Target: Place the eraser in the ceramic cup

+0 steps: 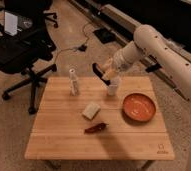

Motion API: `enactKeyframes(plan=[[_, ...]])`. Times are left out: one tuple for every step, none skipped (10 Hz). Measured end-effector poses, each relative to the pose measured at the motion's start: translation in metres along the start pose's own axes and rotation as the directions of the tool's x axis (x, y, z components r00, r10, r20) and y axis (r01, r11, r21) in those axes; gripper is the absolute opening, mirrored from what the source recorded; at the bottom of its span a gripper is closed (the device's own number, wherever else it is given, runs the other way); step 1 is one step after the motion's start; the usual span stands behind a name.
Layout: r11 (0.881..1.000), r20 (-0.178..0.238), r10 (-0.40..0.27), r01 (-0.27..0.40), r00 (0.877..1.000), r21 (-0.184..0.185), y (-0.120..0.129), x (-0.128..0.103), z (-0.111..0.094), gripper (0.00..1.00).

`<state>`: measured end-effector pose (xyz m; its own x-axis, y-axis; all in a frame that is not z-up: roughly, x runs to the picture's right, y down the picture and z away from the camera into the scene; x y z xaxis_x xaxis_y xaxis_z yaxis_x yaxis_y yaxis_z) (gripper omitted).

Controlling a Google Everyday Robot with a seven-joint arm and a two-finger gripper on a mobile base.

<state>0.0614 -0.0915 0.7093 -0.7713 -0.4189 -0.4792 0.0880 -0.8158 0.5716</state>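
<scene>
The white arm (154, 44) reaches in from 2 o'clock over the far edge of the wooden worktop (54, 140). Its end effector (107, 76) hangs well higher than the ceramic cup (112, 90), with its fingers narrowed on the eraser (97, 70) and holding it off the worktop. The eraser is a black oblong block, and its long axis is tilted. The upper end points toward 10 o'clock, out past the fingers. The lower end slants toward 4 o'clock, at the rim of the cup as seen in the picture, and whether it touches the rim cannot be told. The cup stands upright near the far edge of the worktop, at about 12 o'clock from the worktop's middle. A slim white bottle (73, 82) stands upright at 9 o'clock from the cup, apart from it. A pale beige block (91, 110) lies flat near the middle of the worktop, at 7 o'clock from the cup. A dark red chili pepper (96, 128) lies just beyond the block at 6 o'clock. A wide orange bowl (138, 107) sits at 4 o'clock from the cup, close to the right edge. A black office chair (19, 47) stands on the floor off the worktop's 10 o'clock corner.
</scene>
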Motion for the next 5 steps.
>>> enactKeyframes(plan=[[1.0,-0.008,0.005,-0.005,1.0,-0.019,0.008,-0.002,-0.003,0.02],[0.999,-0.021,0.011,-0.012,1.0,-0.046,0.022,-0.005,-0.004,0.02],[0.998,-0.028,0.015,-0.017,0.999,-0.06,0.031,-0.007,-0.004,0.02],[0.997,-0.035,0.018,-0.021,0.999,-0.072,0.039,-0.009,-0.003,0.02],[0.996,-0.042,0.024,-0.028,0.999,-0.089,0.049,-0.012,-0.002,0.02]])
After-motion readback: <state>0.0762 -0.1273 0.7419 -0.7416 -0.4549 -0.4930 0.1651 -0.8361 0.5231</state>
